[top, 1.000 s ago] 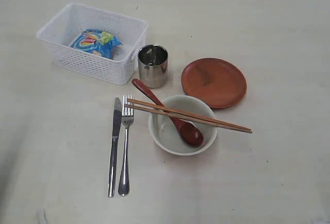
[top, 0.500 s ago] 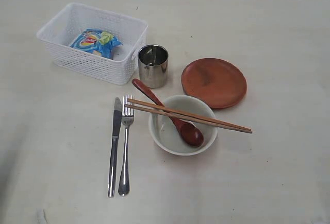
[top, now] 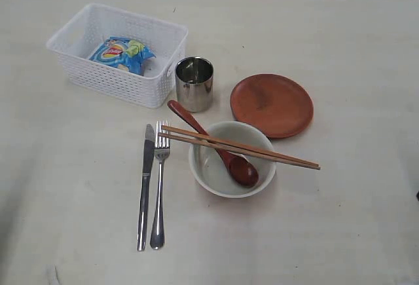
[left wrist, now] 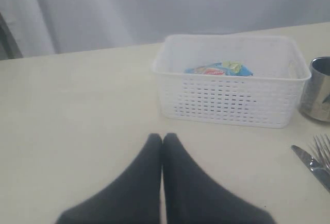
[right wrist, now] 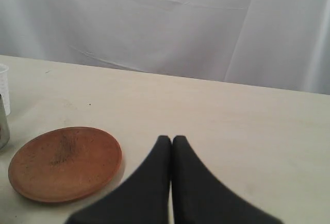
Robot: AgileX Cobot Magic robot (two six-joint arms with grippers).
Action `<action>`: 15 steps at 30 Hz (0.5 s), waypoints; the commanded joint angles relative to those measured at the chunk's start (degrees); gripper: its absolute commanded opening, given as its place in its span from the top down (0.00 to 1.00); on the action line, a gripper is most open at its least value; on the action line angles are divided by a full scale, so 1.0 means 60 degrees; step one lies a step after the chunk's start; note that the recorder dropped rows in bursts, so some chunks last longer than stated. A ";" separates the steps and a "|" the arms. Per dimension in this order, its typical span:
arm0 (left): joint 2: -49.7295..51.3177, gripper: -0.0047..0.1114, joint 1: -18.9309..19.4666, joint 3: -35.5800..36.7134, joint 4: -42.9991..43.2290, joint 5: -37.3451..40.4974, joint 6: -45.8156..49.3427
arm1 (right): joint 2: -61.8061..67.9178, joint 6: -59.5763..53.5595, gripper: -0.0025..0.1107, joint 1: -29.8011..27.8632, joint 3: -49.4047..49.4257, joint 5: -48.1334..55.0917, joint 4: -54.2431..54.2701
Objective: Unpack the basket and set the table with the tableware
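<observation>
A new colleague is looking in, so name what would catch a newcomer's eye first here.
First the white bowl mid-table, a red spoon in it and chopsticks across its rim. Next the white basket at far left, holding a blue snack bag. A brown plate lies beyond the bowl on the right, and knife and fork lie left of it.

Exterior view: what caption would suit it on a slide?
Laid table: knife, fork, bowl with spoon and chopsticks, cup, plate; snack bag in the basket.
</observation>
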 commanded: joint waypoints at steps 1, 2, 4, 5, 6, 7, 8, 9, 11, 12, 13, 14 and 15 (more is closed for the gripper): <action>-0.0023 0.96 0.0019 0.0025 0.0009 -0.0093 -0.0039 | -0.0042 -0.0014 0.97 -0.0076 0.0038 0.0529 -0.0121; -0.0023 0.96 0.0019 0.0025 0.0009 -0.0093 -0.0039 | -0.0042 -0.0014 0.97 -0.0076 0.0038 0.0826 -0.0121; -0.0023 0.96 0.0019 0.0025 0.0009 -0.0093 -0.0039 | -0.0042 -0.0014 0.97 -0.0076 0.0038 0.1185 -0.0121; -0.0023 0.96 0.0019 0.0025 0.0009 -0.0093 -0.0039 | -0.0042 -0.0014 0.97 -0.0076 0.0038 0.1169 -0.0121; -0.0023 0.96 0.0019 0.0025 0.0009 -0.0093 -0.0039 | -0.0042 -0.0014 0.97 -0.0076 0.0038 0.1169 -0.0121; -0.0023 0.96 0.0019 0.0025 0.0009 -0.0093 -0.0039 | -0.0042 -0.0014 0.97 -0.0076 0.0038 0.1169 -0.0121; -0.0023 0.96 0.0019 0.0025 0.0009 -0.0093 -0.0039 | -0.0042 -0.0014 0.97 -0.0076 0.0038 0.1169 -0.0121; -0.0023 0.96 0.0019 0.0025 0.0009 -0.0093 -0.0039 | -0.0042 -0.0014 0.97 -0.0076 0.0038 0.1169 -0.0121; -0.0023 0.96 0.0019 0.0025 0.0009 -0.0093 -0.0039 | -0.0042 -0.0014 0.97 -0.0076 0.0038 0.1169 -0.0121; -0.0023 0.96 0.0019 0.0025 0.0009 -0.0093 -0.0039 | -0.0042 -0.0014 0.97 -0.0076 0.0038 0.1150 -0.0121; -0.0023 0.96 0.0019 0.0025 0.0009 -0.0093 -0.0039 | -0.0042 -0.0014 0.97 -0.0076 0.0038 0.1128 -0.0121; -0.0023 0.96 0.0019 0.0025 0.0009 -0.0093 -0.0039 | -0.0042 -0.0014 0.97 -0.0076 0.0038 0.1128 -0.0121; -0.0023 0.96 0.0019 0.0025 0.0009 -0.0093 -0.0039 | -0.0042 -0.0014 0.97 -0.0076 0.0038 0.1128 -0.0121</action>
